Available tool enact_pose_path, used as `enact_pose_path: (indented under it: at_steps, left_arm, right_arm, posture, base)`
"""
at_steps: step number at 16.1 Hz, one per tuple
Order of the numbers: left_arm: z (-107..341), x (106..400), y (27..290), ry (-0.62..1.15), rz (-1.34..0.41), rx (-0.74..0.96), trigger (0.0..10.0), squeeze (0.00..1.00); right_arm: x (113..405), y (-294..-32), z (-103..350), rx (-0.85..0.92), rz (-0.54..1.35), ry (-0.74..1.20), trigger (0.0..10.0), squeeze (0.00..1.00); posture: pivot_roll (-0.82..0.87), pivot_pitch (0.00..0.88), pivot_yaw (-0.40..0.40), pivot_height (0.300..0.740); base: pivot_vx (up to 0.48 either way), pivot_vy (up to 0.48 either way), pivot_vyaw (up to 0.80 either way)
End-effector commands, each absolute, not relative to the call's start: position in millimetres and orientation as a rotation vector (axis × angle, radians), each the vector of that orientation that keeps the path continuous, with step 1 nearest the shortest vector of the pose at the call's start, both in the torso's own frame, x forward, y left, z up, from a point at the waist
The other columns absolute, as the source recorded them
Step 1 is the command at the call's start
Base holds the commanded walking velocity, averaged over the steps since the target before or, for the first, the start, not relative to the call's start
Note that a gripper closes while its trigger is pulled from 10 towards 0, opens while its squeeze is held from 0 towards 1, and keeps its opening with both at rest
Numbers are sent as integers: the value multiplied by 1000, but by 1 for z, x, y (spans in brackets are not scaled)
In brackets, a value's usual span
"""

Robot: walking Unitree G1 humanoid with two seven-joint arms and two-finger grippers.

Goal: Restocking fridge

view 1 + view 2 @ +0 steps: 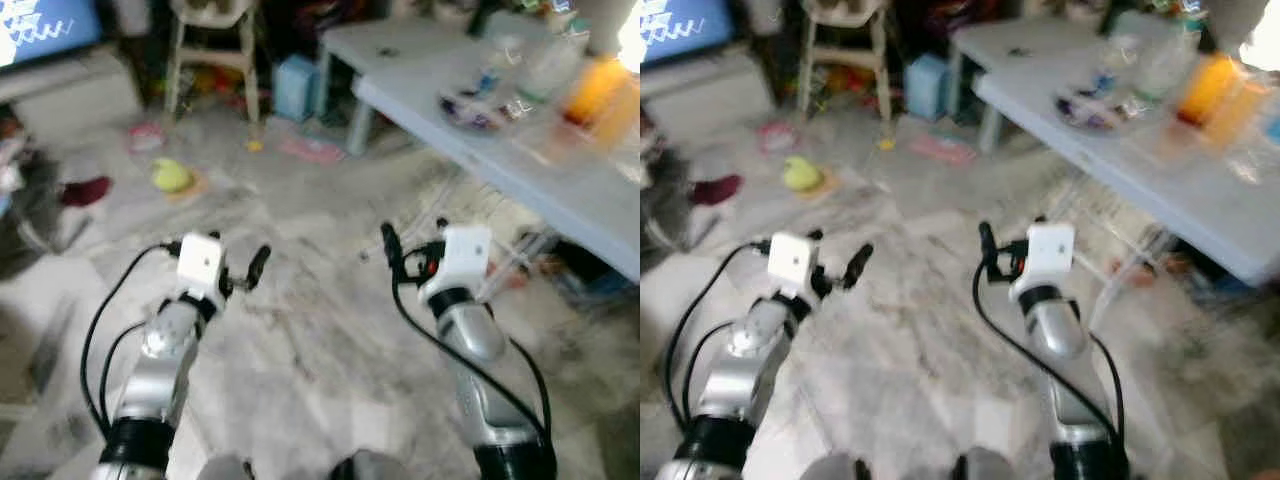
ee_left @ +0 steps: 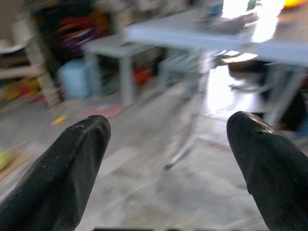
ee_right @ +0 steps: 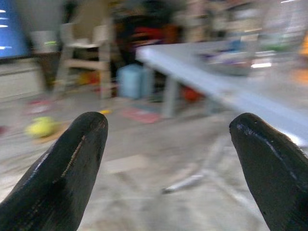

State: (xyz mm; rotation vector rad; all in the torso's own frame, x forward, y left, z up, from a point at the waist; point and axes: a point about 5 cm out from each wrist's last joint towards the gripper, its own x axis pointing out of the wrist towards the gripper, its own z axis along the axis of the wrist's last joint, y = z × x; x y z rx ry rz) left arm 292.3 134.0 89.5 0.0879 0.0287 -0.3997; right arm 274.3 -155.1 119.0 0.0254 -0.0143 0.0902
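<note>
Left eye view: picture blurred, consistent with the robot walking. Both arms were held forward over a marbled floor [image 1: 300, 340]. The left gripper [image 1: 245, 272] and right gripper [image 1: 392, 250] each hung in the air, carrying nothing. A grey folding table [image 1: 560, 190] stood ahead on the robot's right, with an orange bottle [image 1: 597, 88] and other blurred goods on it, probably the stock to be put away. No fridge could be made out.

Right eye view: same scene. A yellow toy [image 1: 800, 175] lay on the floor, well apart from both grippers.

Left wrist view: two black fingertips [image 2: 67, 168] stood wide apart, with nothing between them; table legs lay beyond.

Right wrist view: fingertips [image 3: 62, 173] likewise spread wide and empty, the table edge ahead.

Judgement: the step in hand was the approach, before any item had been picked up. The next move calls for closing on the table, halting so the view steadies, then choosing one item to reach.
</note>
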Motion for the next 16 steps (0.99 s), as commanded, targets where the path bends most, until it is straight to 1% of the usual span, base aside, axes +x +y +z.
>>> enact_pose_path:
  at_steps: [1,5,6,7,8,9,12,15,16]
  left_arm:
    - [92,295,147,20,-371,131,10000,0]
    - [97,304,158,6,-321,148,10000,0]
    - [99,306,162,-12,-301,178,10000,0]
    - [104,312,172,-22,-209,205,10000,0]
    - [109,315,177,-59,-210,199,10000,0]
    - [110,315,182,-57,-207,204,10000,0]
    - [104,306,189,-30,-208,209,10000,0]
    - [88,284,194,11,-179,188,10000,0]
    - [84,281,195,19,-152,187,10000,0]
  right_arm:
    - [276,-147,124,40,110,-34,10000,0]
    - [276,-147,125,40,107,-39,10000,0]
    - [276,-147,126,41,107,-41,10000,0]
    - [276,-147,126,41,107,-43,10000,0]
    - [276,-147,127,42,109,-46,10000,0]
    - [276,-147,127,45,111,-47,10000,0]
    - [275,-145,129,39,113,-70,10000,0]
    - [273,-155,124,-38,24,-52,10000,0]
    - [272,-153,122,10,45,-50,10000,0]
  posture:
    - [-74,44,-70,740]
    - [-73,44,-69,740]
    - [-74,44,-72,740]
    - [-73,46,-75,740]
    - [-70,46,-76,740]
    - [-70,46,-76,740]
    - [-65,48,-73,740]
    - [-65,48,-65,740]
    - [-67,49,-60,740]
  base:
    - [469,0,-800]
    - [468,0,-800]
    - [465,0,-800]
    - [394,270,-800]
    - [356,319,-800]
    - [364,311,-800]
    - [369,308,0]
    - [374,301,0]
    - [364,296,0]
